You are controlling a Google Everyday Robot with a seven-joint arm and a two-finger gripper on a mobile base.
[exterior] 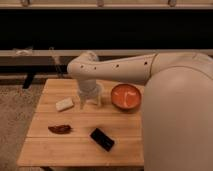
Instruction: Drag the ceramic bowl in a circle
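One bowl (125, 96) matters for this step, and it sits on the far right part of the tabletop (75, 150), close to the right edge. My pincer (90, 104) hangs just left of it, pointing down over the wood. Its two fingers stand apart with nothing between them, and it is not touching the bowl.

I judge that the drag has not begun, so the step in hand is getting a hold on the rim. To do that well I should slide right and come down over the bowl's left rim. One finger goes inside the rim and one outside, and then I pinch firmly. Glazed ceramic is likely to be slick and fairly heavy, so a loose pinch could slip off partway round. Pressing a finger flat on the inside would work too, but I expect the rim hold to steer better.

For the circle I should keep the bowl flat on the wood and never lift it. The pace should be slow and even, so it neither tips nor chatters. With the edge so close on the right, the loop should swing left and near, into the middle of the tabletop.

Four things bound that space: a clear cup just left of the bowl, a white item (64, 104) to the left, a dark red piece (60, 129) at near left, and a black item (102, 138) near the front. A modest circle should miss all of them.
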